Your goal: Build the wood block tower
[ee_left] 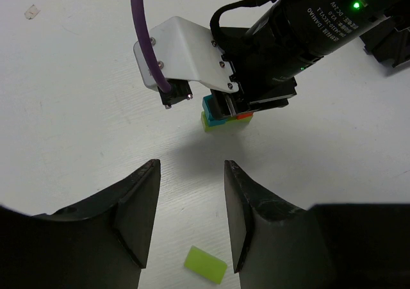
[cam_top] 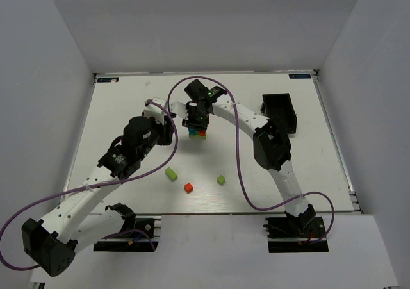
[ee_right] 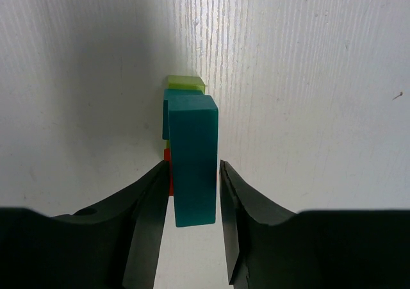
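The small tower (cam_top: pixel 199 133) stands mid-table, with lime-green, red and teal blocks showing. My right gripper (cam_top: pixel 195 118) hangs straight over it, opening around a teal bar (ee_right: pixel 193 167) on top of the stack. A second teal block (ee_right: pixel 166 113), a lime-green block (ee_right: pixel 184 82) and a red sliver (ee_right: pixel 167 156) show beneath. The left wrist view shows the tower (ee_left: pixel 219 117) under the right gripper (ee_left: pixel 227 106). My left gripper (cam_top: pixel 172 127) (ee_left: pixel 191 173) is open and empty, just left of the tower. No yellow piece is in view.
Loose blocks lie nearer the arms: a lime-green one (cam_top: pixel 171 173) (ee_left: pixel 205 265), a red cube (cam_top: pixel 188 187) and a lime-green cube (cam_top: pixel 221 180). A black open-topped box (cam_top: pixel 282 111) stands at the right. Purple cables loop over both arms.
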`<state>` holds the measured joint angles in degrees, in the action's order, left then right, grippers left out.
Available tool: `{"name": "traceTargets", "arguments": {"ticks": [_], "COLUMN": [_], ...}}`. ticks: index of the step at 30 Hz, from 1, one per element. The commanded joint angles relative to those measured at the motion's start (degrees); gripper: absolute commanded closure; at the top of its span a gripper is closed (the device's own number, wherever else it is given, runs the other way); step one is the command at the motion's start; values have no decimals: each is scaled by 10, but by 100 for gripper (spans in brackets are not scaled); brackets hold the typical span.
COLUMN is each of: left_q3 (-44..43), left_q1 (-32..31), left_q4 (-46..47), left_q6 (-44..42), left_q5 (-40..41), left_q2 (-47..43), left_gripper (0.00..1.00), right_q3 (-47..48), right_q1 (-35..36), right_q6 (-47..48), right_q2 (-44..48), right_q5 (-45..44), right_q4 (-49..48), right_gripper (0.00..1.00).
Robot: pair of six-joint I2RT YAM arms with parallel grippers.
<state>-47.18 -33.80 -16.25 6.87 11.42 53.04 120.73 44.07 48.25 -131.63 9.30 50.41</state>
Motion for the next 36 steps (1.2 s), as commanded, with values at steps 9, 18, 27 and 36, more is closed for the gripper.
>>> {"name": "traceTargets", "arguments": {"ticks": [9, 18, 27, 36], "left_q3": [6, 6, 6, 6], "left_q1": [3, 3, 3, 3], "left_q4": [6, 6, 6, 11], "left_q6": [-3, -3, -3, -3], "left_q5": [-3, -3, -3, 3], "left_q2": [-13, -13, -13, -18], "left_gripper": [45, 45, 45, 45], "right_q3": [9, 7, -4, -51], "right_q1": [3, 3, -1, -3], "right_q6": [-2, -4, -8, -11], "right_q2": [5, 14, 51, 120], "right_q5": [7, 16, 20, 66], "right_q4": [-10, -15, -25, -34], "right_gripper": [40, 10, 10, 10]}}
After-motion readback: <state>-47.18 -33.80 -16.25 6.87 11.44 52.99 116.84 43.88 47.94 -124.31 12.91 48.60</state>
